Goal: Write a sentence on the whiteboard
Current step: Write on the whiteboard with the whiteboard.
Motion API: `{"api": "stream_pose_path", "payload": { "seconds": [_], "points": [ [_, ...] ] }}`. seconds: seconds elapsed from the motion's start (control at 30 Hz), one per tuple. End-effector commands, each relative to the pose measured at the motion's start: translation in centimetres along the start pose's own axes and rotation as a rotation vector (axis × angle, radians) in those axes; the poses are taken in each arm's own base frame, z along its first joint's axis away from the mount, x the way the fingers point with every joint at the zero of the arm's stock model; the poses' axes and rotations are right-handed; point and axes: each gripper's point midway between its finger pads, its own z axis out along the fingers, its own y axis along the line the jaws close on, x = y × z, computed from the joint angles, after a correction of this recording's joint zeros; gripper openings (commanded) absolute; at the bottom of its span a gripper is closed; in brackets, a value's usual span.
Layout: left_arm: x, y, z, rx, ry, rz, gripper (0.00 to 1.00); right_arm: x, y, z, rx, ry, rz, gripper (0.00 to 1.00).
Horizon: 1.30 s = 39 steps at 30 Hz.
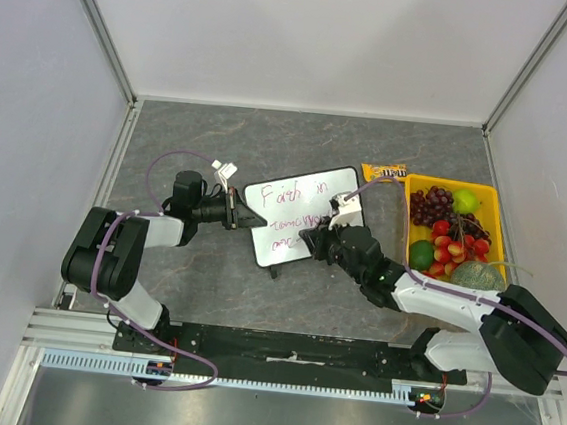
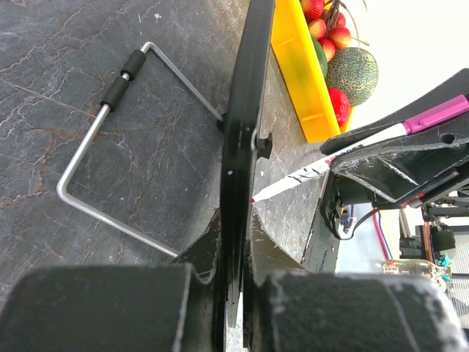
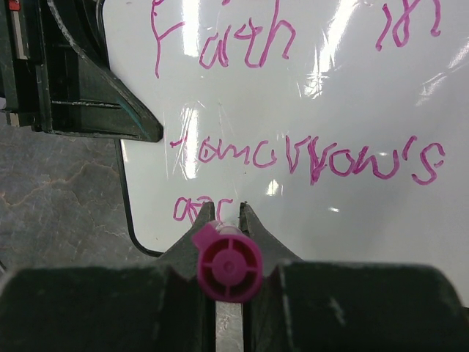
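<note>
A: Where does the board sit?

B: On the worktop, just beside the tray, on the side toward the left arm. The left jaws are clenched on the board edge farthest from the tray and steady it. Its wire stand sticks out behind.

A: And the writing arm?

B: The right jaws grasp the marker by its barrel, butt end toward the wrist camera. From the left wrist, the tip looks to meet the board face. From the right wrist it is hidden behind the marker itself.

A: How far along is the sentence?

B: "Faith in" and "tomorrow's" are written. The third line has only a few letters at the end away from the tray, so I judge it past halfway.

A: How should this line be done well?

B: Light, even pressure. I judge the board will give if pushed hard, so the left jaws must hold firm without twisting. Run the strokes toward the tray, level with the line above, and leave a clear gap under "tomorrow's". Lift the tip fully between letters so no tail drags. The line sits close to the board's lower edge, so keep the letters small.
</note>
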Motion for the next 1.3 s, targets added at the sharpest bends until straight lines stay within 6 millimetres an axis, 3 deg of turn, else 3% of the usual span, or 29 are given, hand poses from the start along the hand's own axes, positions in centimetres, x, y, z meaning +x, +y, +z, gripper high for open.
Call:
{"api": "stream_pose_path", "payload": {
  "seconds": [0.0,0.33,0.5,0.8,0.93,1.27],
  "points": [
    [1.3,5.3,-0.5,-0.229,-0.010,-0.047,0.02,0.6,-1.7,-0.5,0.064,0.007,-0.013,0.00],
    [1.4,5.3,-0.5,-0.227,-0.007,-0.048,0.02,-2.9,-1.2,0.1,0.089,-0.080,-0.008,0.00],
    [1.3,5.2,-0.5,-0.226,-0.008,-0.044,0.02,-3.5,-0.6,0.5,0.074,-0.089,-0.001,0.00],
    [1.3,5.2,-0.5,-0.225,-0.009,-0.044,0.02,-3.4,0.7,1.0,0.014,-0.075,0.010,0.00],
    [1.4,5.3,-0.5,-0.225,-0.007,-0.047,0.02,-4.0,0.9,0.0,-0.002,-0.106,0.031,0.00],
    [1.4,5.2,-0.4,-0.223,-0.006,-0.045,0.02,-3.0,-1.4,-0.7,0.077,-0.092,0.009,0.00]
  ]
}}
